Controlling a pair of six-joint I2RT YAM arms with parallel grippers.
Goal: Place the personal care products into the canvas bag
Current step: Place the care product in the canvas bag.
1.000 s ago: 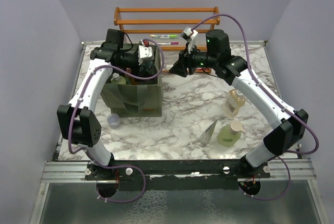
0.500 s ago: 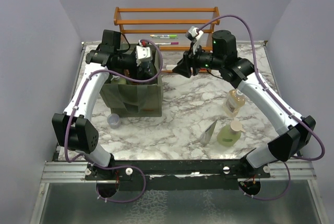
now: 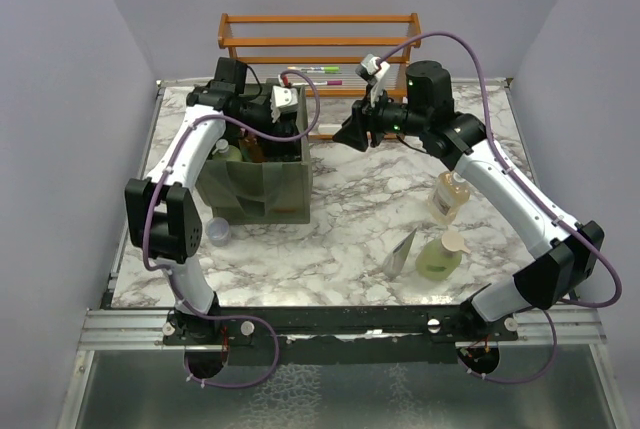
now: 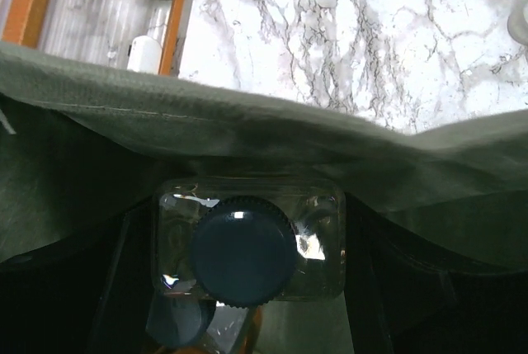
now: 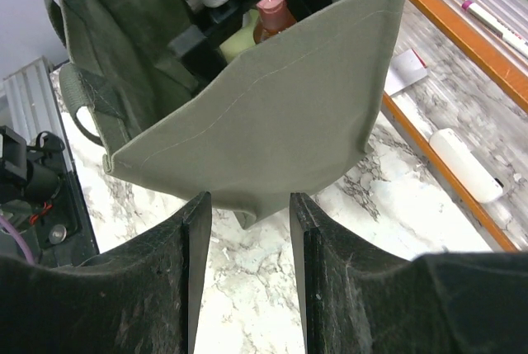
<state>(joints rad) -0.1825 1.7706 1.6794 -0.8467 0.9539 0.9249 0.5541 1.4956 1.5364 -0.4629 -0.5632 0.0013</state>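
Overhead view of my two arms at a marble tabletop (image 3: 350,204); the olive canvas bag (image 3: 262,189) stands at the far left. Over the last second the left arm has folded its elbow in toward the bag, with the left gripper (image 3: 268,131) down inside the bag's mouth; its wrist view looks straight down on a clear bottle (image 4: 246,259) with a dark blue cap, inside the bag; the fingers are lost in shadow, so I cannot tell whether they grip it or have let go. The right gripper (image 5: 247,204) has eased back to the right, half-parted and empty, facing the bag's side. I judge one more product delivered; the amber pump bottle (image 3: 449,199), green pump bottle (image 3: 438,259) and grey pouch (image 3: 403,252) wait at the near right.
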